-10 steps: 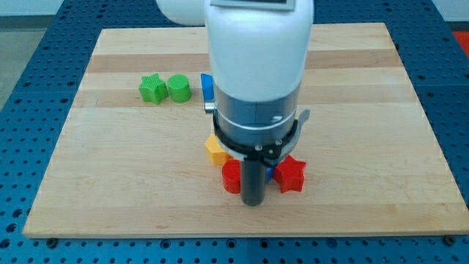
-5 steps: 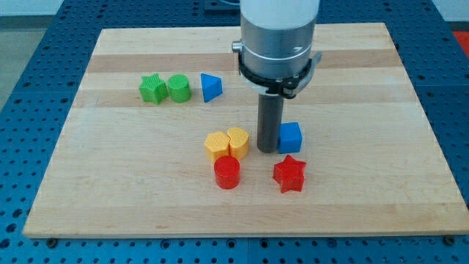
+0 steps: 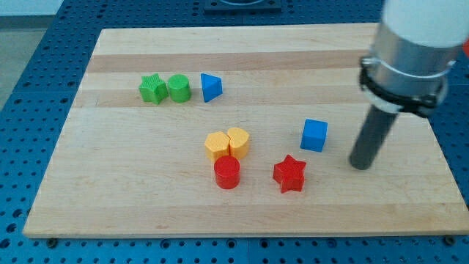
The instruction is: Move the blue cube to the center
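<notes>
The blue cube (image 3: 314, 136) sits on the wooden board (image 3: 146, 191), right of the board's middle. My tip (image 3: 360, 165) is down on the board to the cube's right and a little lower in the view, apart from it by a clear gap. The rod rises from the tip into the grey and white arm body at the view's top right.
A red star (image 3: 289, 174) lies below and left of the cube. A red cylinder (image 3: 227, 173), a yellow hexagon (image 3: 217, 145) and a yellow heart (image 3: 238, 141) cluster left of it. A green star (image 3: 152, 89), green cylinder (image 3: 178, 88) and blue triangle (image 3: 210, 87) line up at upper left.
My tip has moved from the cluster's lower middle, past the cube's left side, to the cube's right. The blue cube has shifted to the right and slightly up.
</notes>
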Robot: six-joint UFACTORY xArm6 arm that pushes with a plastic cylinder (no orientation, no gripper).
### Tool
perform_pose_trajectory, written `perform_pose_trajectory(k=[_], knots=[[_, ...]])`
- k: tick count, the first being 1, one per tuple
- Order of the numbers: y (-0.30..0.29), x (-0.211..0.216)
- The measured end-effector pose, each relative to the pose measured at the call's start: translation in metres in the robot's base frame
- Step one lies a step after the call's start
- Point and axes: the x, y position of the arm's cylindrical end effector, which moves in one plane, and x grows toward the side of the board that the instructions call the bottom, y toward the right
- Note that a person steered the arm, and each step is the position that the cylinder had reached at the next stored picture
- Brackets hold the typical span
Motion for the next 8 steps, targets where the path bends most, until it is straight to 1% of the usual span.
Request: perform_pose_trajectory(k=[1,2,3,4,5,6,7,8], knots=[[0.009,-0.001],[-0.019,-0.018],[-0.056,-0.028],[-0.115,-0.041],[-0.159,-0.064],[-0.166,-0.104],[-0.166,-0.122],[-0.166,-0.113]])
